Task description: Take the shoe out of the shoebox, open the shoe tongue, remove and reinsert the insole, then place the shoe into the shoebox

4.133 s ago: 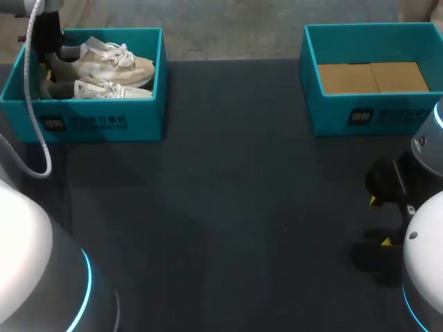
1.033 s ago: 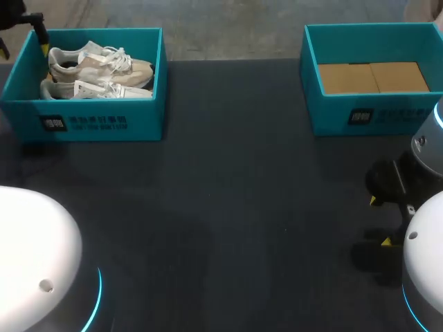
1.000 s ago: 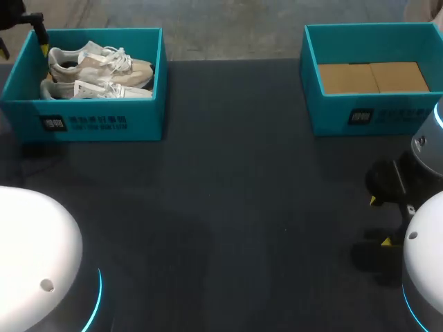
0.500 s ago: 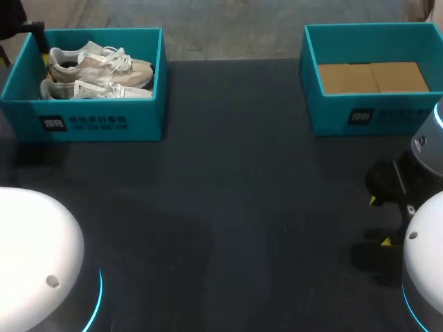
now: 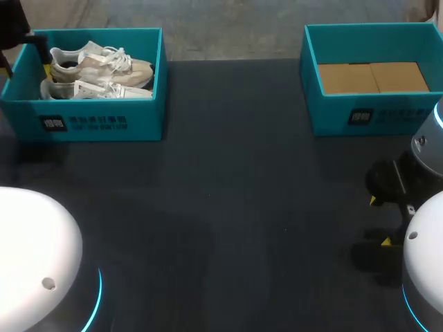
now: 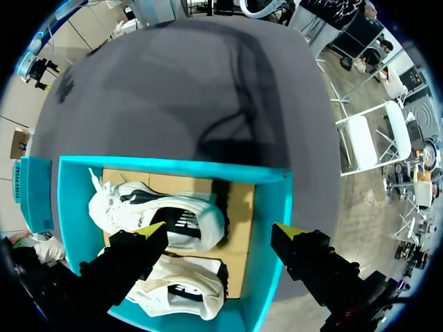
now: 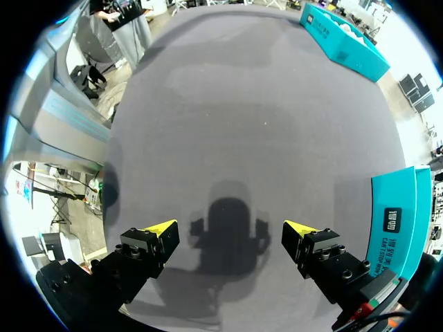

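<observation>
My left gripper [image 6: 220, 230] hangs pointing down over the shoebox's [image 5: 104, 121] heel end, fingers wide apart, holding nothing. My right gripper [image 7: 230, 227], well right of the shoebox, gapes empty above the table [image 5: 235, 194]. There are two teal boxes: the shoebox and a second box [image 5: 360, 114]. Two cream-and-white laced shoes [image 5: 104, 66] lie side by side inside the shoebox.

head: above-behind, down on table [image 5: 235, 207] | left wrist: over shoebox [image 6: 270, 197] | right wrist: near table

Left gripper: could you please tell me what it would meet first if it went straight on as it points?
Probably a shoe heel in the shoebox, just ahead of the open left gripper; depth is unclear, so it might reach the cardboard floor instead.
</observation>
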Robot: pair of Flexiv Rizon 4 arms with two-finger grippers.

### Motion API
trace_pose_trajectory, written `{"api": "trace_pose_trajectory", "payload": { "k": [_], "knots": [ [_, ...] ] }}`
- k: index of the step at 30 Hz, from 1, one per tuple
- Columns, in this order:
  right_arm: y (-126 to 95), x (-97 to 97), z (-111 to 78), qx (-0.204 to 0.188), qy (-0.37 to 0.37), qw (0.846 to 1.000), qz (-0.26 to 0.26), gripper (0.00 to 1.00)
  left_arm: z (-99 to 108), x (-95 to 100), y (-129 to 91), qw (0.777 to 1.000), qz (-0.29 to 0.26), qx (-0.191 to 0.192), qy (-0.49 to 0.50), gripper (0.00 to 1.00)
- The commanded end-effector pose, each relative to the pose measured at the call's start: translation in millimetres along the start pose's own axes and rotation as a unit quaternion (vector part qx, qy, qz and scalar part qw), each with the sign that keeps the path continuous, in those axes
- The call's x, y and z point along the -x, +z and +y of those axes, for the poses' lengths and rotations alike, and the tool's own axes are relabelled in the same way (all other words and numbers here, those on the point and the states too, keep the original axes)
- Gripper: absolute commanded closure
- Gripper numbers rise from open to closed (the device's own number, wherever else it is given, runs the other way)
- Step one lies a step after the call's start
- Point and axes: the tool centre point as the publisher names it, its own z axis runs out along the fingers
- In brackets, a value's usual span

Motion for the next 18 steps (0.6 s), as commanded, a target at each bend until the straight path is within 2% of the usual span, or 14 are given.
{"api": "trace_pose_trajectory", "payload": {
  "k": [1, 7, 11, 18],
  "knots": [
    [0, -1.7, -0.3, -0.001, 0.0, 1.0, -0.001, 0.0, 3, 2.0, 19, 1.0, 0.0, 0.004, 0.002, 0.03],
    [0, -1.7, -0.3, -0.001, 0.0, 1.0, -0.001, 0.0, 10, 2.7, 35, 1.0, -0.001, 0.007, 0.007, 0.04],
    [0, -1.7, -0.3, -0.001, 0.0, 1.0, -0.001, 0.0, 14, 3.6, 42, 1.0, -0.002, 0.003, 0.015, 0.13],
    [0, -1.7, -0.3, -0.001, 0.0, 1.0, -0.001, 0.0, 21, 6.6, 57, 1.0, 0.017, -0.001, 0.018, 0.14]
  ]
}}
